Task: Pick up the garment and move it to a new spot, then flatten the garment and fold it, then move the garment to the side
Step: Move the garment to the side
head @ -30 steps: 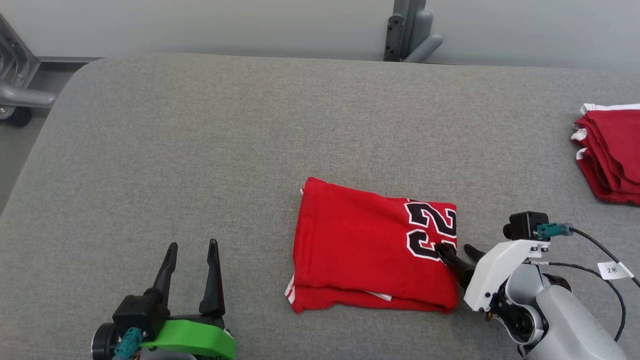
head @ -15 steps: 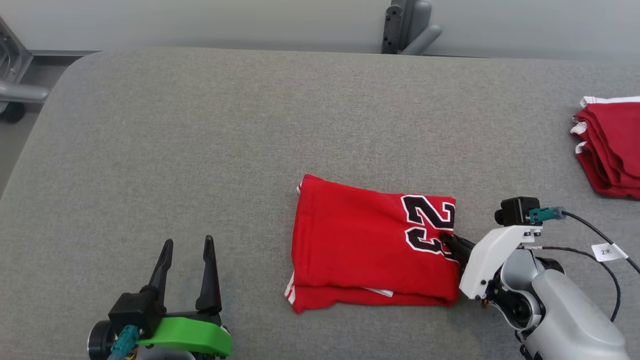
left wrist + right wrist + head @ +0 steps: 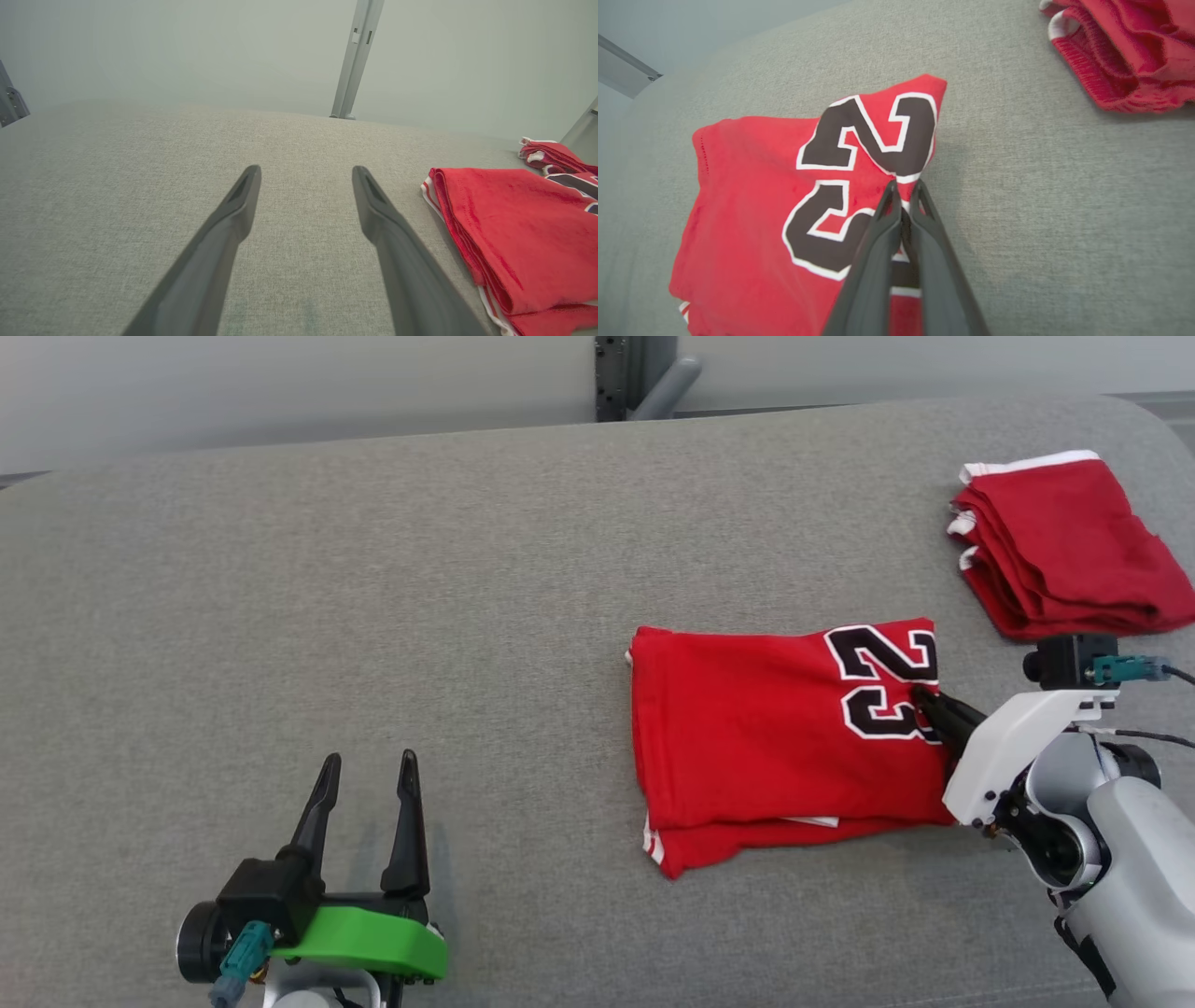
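Pinching the right-hand edge of the folded red jersey (image 3: 784, 728), the right gripper (image 3: 924, 700) has its two dark fingers pressed together on the cloth, right at the black "23" print. In the right wrist view the fingertips meet over the fabric between the two digits. The jersey lies flat on the grey bench (image 3: 373, 569), right of the middle and toward the near edge, apart from a stack of folded red garments (image 3: 1064, 551) at the far right corner.

It looks like a light, limp knit (nothing stiff about it), so I judge the layers would sag and slide open if lifted by one edge. A hold that takes every layer at that edge, or a low drag across the bench, seems safest.

The right forearm comes in from the near right corner, low over the surface, fingers pointing left and away. The left gripper (image 3: 367, 770) hangs by the near edge, left of the middle, fingers apart and empty, well clear of the jersey.
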`<state>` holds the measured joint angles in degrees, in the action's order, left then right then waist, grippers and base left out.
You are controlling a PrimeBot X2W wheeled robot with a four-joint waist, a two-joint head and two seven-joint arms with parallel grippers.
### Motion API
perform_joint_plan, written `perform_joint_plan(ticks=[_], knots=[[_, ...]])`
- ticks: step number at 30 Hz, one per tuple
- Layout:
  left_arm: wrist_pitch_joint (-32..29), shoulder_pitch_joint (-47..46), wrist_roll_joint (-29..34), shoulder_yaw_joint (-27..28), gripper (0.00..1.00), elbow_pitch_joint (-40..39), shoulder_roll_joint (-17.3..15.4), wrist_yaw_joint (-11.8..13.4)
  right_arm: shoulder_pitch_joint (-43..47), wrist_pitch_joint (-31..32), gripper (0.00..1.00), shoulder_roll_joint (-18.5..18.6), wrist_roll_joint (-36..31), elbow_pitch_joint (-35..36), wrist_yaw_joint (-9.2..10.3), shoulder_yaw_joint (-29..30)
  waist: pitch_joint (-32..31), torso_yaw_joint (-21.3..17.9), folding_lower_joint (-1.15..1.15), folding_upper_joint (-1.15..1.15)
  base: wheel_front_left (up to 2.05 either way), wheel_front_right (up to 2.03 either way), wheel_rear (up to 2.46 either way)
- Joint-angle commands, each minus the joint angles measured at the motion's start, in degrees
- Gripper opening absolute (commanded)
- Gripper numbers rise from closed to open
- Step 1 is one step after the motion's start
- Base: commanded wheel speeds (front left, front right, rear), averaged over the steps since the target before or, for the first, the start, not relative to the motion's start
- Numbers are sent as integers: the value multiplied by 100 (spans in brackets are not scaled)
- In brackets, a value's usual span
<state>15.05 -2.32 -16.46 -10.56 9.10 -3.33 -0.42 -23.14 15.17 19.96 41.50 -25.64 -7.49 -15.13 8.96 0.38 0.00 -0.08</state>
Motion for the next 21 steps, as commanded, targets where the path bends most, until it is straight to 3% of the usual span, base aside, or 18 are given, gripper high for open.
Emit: perform_joint_plan(ticks=[1,7,13,21], knots=[[16,-147,108,5,100,-26,-14,-14,-100,15,0,85,-72,56,2,85,254,-580,0,8,0,0,0],[15,-399,198,-28,100,-30,-61,-69,-208,57,0,195,-191,198,2,310,481,-1153,0,8,0,0,0],[15,-562,247,-73,100,28,-90,-109,-264,74,0,187,-267,300,2,430,571,-1484,0,8,0,0,0],[16,-654,279,-119,100,149,-78,-145,-411,110,0,80,-432,436,2,447,536,-1581,0,8,0,0,0]])
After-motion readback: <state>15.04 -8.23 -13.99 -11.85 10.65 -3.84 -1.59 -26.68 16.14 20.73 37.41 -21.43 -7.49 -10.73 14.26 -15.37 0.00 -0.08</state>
